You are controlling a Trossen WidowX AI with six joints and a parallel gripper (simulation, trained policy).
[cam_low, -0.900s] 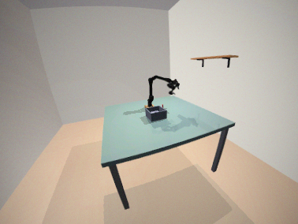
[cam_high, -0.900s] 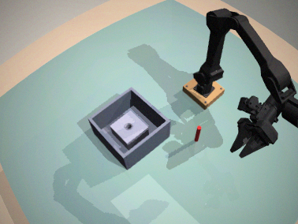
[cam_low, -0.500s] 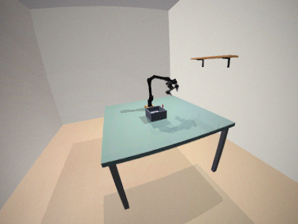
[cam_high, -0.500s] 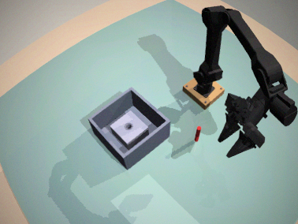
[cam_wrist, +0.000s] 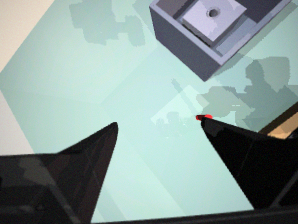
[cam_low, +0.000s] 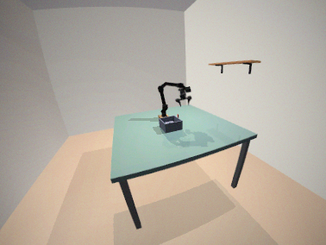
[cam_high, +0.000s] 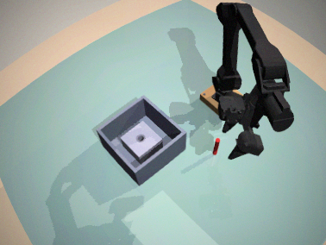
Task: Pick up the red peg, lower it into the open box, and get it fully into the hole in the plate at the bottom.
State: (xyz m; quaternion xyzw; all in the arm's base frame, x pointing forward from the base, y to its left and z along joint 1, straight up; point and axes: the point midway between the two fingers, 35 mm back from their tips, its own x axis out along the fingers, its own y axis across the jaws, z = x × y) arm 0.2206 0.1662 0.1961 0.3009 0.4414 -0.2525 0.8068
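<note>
Top view, red peg: The red peg (cam_high: 216,147) (cam_low: 178,116) (cam_wrist: 204,117) is standing upright on the desk (cam_high: 65,129) (cam_low: 142,147) (cam_wrist: 50,100), outside the open box (cam_high: 164,157) (cam_low: 172,126) (cam_wrist: 180,52). It is showing a slim, plain cylindrical body, with a brighter red top end and a darker red side, and is casting a thin shadow toward the box.
Top view, box and plate: The grey box is holding a pale square plate (cam_high: 129,138) (cam_wrist: 200,20) at its bottom; the round hole (cam_high: 141,138) (cam_wrist: 213,12) is showing unfilled at the plate's middle.
Top view, end effector: The end effector (cam_high: 228,144) (cam_low: 184,105) (cam_wrist: 159,123) is spreading its fingers almost fully and is gripping nothing.
Exterior view, red peg: The peg is appearing as a tiny red upright mark just beyond the box; finer detail is too small to tell.
Exterior view, arm: The black arm (cam_high: 267,56) (cam_low: 162,95) is arching upward and holding the end effector above the desk, fingers pointing down.
Wrist view, red peg: The peg is showing only as a short red piece at the image-right fingertip, which is partly hiding it; contact cannot be told from this view.
Wrist view, fingers: A wide gap is separating the two dark fingers, with desk surface showing between them.

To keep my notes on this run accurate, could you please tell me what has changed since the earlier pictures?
The black end effector has swung in toward the wooden base plate and spread its fingers wider. Nothing was gripped or released. The upright red peg and grey open box stayed put.
</note>
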